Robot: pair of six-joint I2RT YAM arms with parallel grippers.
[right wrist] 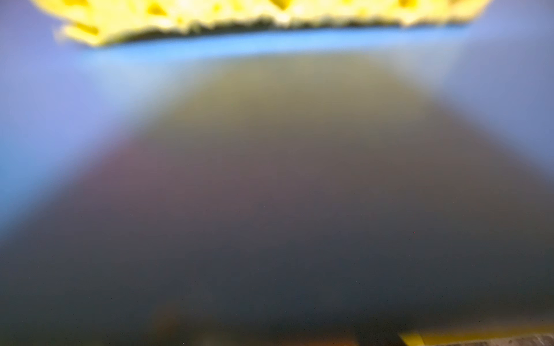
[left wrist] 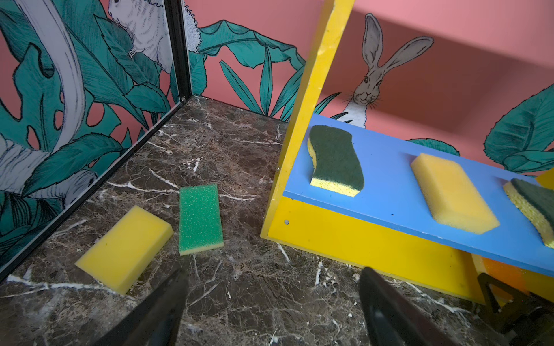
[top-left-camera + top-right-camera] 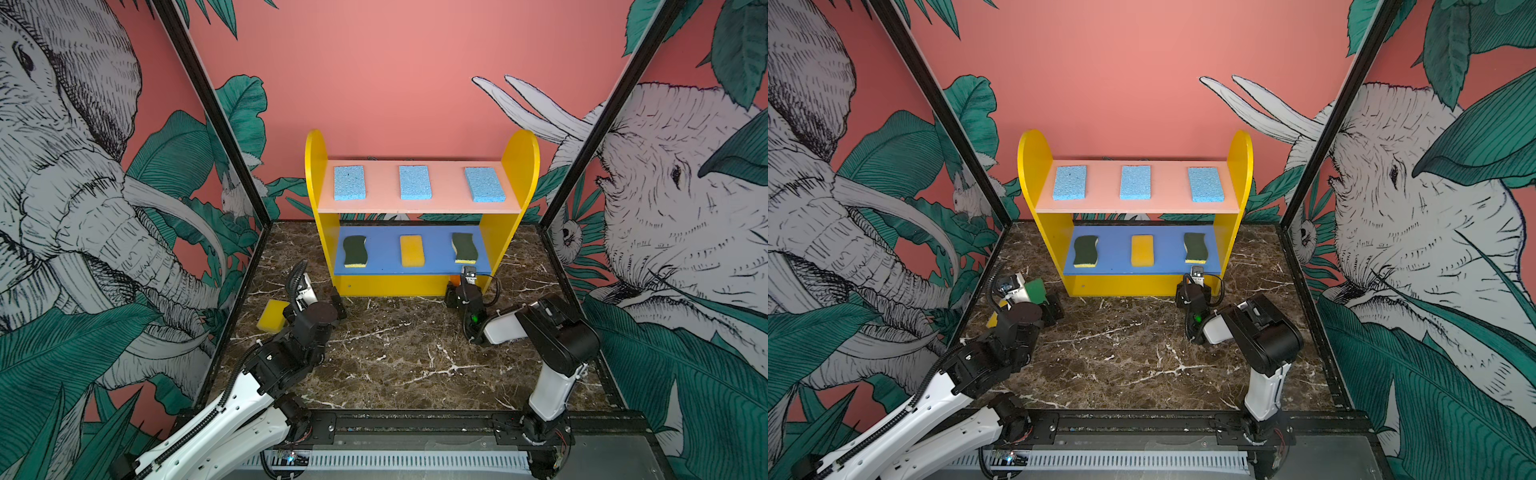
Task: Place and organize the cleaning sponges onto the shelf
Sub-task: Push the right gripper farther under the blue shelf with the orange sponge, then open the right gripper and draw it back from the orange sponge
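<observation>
The shelf (image 3: 515, 174) stands at the back. Three light-blue sponges (image 3: 414, 182) lie on its pink top board. On the blue middle board (image 3: 436, 253) a yellow sponge (image 3: 412, 250) sits between two wavy green-on-yellow ones (image 3: 355, 251) (image 3: 464, 248). A yellow sponge (image 2: 126, 248) and a bright green sponge (image 2: 200, 218) lie on the floor left of the shelf. My left gripper (image 2: 273, 271) hovers open just short of them, holding nothing. My right gripper (image 3: 461, 283) reaches under the blue board and is shut on the orange sponge (image 2: 506, 274). The right wrist view is blurred.
The marble floor (image 3: 395, 345) is boxed in by printed walls with black corner posts (image 3: 232, 137). The left wall runs close behind the two loose sponges. The shelf's yellow front lip (image 2: 359, 239) lies between the left gripper and the bottom tier.
</observation>
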